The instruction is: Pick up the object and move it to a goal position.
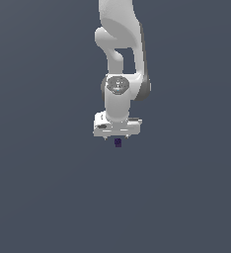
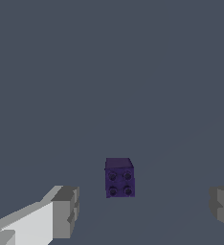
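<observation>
Hand (image 1: 117, 138) is held spread above the purple block (image 1: 118, 142), fingers (image 2: 61, 210) apart; nothing grasped yet, pick-up and transfer remain.

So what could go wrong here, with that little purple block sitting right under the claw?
1. The block is tiny next to the gripper, and in the wrist view it sits nearer one finger than the other. Closing off-centre might nudge or twist it instead of gripping it.
2. The fingers are spread wide and not yet touching it. If the gripper closes too high, they may only catch the block's top edge, and it could slip out on the lift.
</observation>
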`<state>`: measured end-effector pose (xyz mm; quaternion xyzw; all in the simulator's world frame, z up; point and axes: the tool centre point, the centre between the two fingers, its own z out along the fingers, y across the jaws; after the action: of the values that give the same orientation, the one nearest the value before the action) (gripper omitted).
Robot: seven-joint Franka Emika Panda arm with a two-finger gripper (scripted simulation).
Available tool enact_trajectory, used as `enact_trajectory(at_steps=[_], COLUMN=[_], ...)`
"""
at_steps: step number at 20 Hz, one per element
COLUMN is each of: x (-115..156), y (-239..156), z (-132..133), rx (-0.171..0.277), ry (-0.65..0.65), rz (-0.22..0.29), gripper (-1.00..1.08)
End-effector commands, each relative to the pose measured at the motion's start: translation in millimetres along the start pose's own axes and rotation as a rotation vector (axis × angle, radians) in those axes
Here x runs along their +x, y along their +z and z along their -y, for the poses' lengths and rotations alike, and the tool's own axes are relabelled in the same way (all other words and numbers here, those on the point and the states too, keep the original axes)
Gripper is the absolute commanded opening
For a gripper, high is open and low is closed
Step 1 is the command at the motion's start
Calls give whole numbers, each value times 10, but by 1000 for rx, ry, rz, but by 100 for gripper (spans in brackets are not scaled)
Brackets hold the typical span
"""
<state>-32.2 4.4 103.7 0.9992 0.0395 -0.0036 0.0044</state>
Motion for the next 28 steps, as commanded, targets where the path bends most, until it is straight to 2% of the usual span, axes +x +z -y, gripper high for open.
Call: enact_trajectory(at_steps=[1,8,16,28], x=[-70,-187,-196,-201], y=[120,299,363,809], z=[49,124,128,134], rx=[3,8,8,8], ry=[-15,-38,-38,-40], rz=[-3,-7,-6,-7], gripper=[100,100,100,100])
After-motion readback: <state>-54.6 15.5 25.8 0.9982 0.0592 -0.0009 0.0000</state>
